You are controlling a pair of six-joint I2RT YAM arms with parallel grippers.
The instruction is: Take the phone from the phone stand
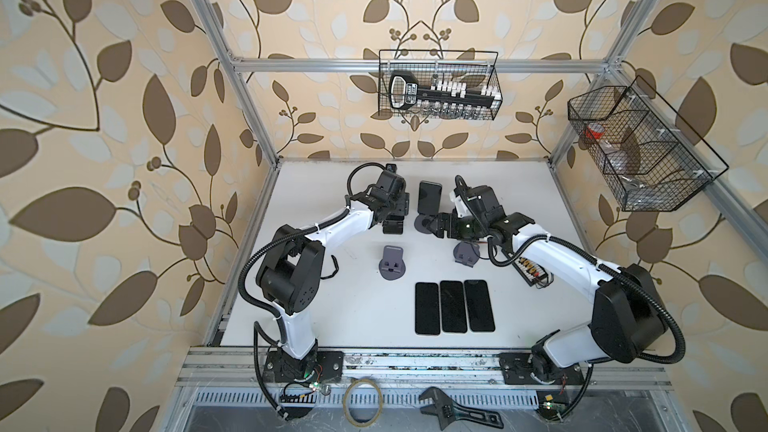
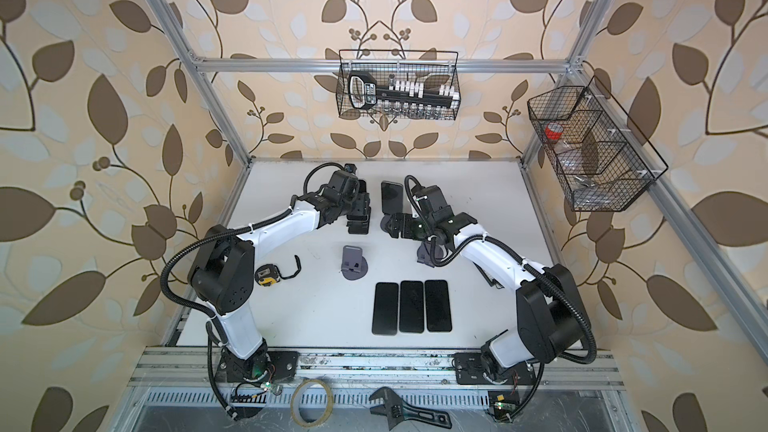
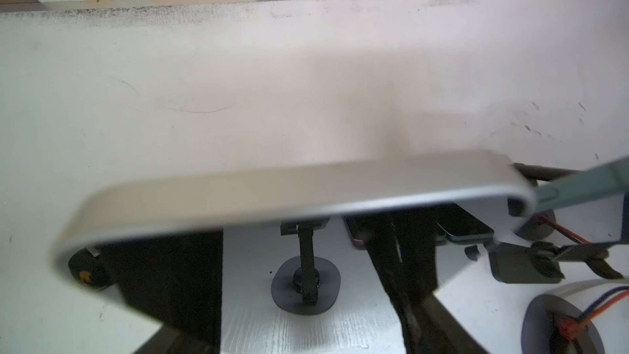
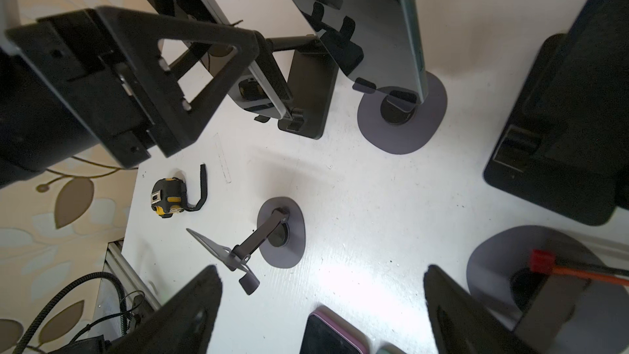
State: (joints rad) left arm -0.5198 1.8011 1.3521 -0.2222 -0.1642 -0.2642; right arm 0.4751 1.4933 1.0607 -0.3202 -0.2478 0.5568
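A phone with a silver edge (image 3: 289,192) leans on the black phone stand (image 1: 394,226) at the back of the table. My left gripper (image 1: 397,209) is shut on it, one black finger (image 4: 211,63) against the phone's side (image 4: 269,86). The phone's lower end is at the stand's lip; I cannot tell whether it still rests there. A second phone (image 1: 429,196) stands on a stand with a round grey base (image 4: 401,124). My right gripper (image 1: 438,226) hangs open just in front of that base, with nothing between its fingers (image 4: 180,315).
Two empty grey stands (image 1: 392,264) (image 1: 467,254) stand mid-table. Three phones (image 1: 454,306) lie flat side by side near the front. A tape measure (image 2: 268,276) lies at the left, a small board with wires (image 1: 530,274) under the right arm. Wire baskets (image 1: 438,85) hang on the walls.
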